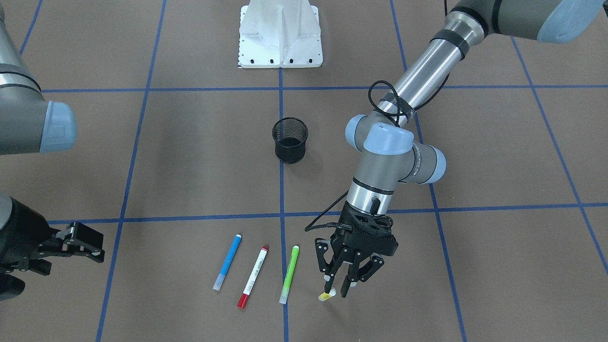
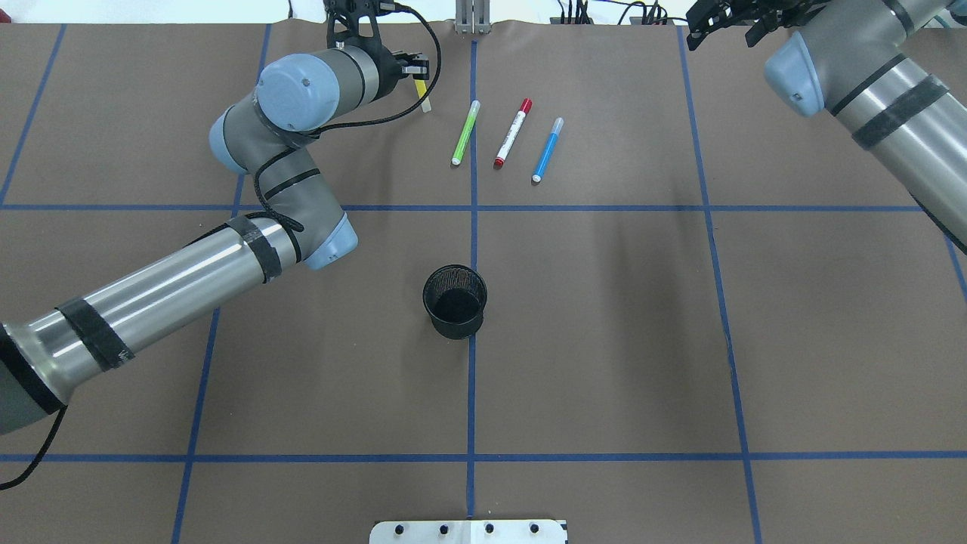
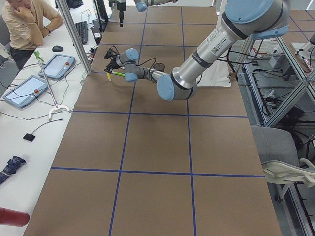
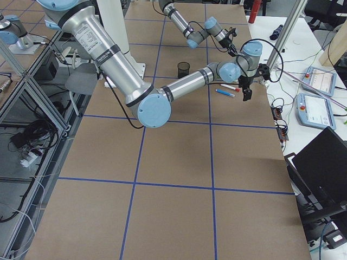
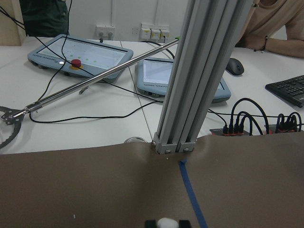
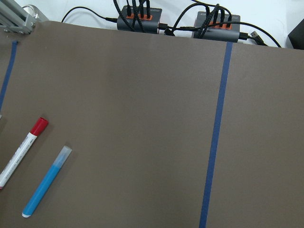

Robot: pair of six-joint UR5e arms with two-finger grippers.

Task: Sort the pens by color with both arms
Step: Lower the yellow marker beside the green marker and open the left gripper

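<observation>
My left gripper (image 1: 336, 289) is opening, letting go of the yellow pen (image 1: 325, 296), which is tilted, low over the table; the pen (image 2: 424, 98) also shows in the overhead view. Three pens lie side by side next to it: green (image 1: 289, 274), white-barrelled with red cap (image 1: 252, 277), and blue (image 1: 227, 262). My right gripper (image 1: 96, 247) is open and empty, well off to the side of the blue pen. The right wrist view shows the red-capped pen (image 6: 21, 152) and the blue pen (image 6: 45, 183) at its lower left.
A black mesh cup (image 1: 290, 140) stands upright at the table's middle, on the blue centre line. The white pedestal base (image 1: 280, 33) is on the robot's side. Past the table's far edge are an aluminium post (image 5: 199, 80), cables and tablets.
</observation>
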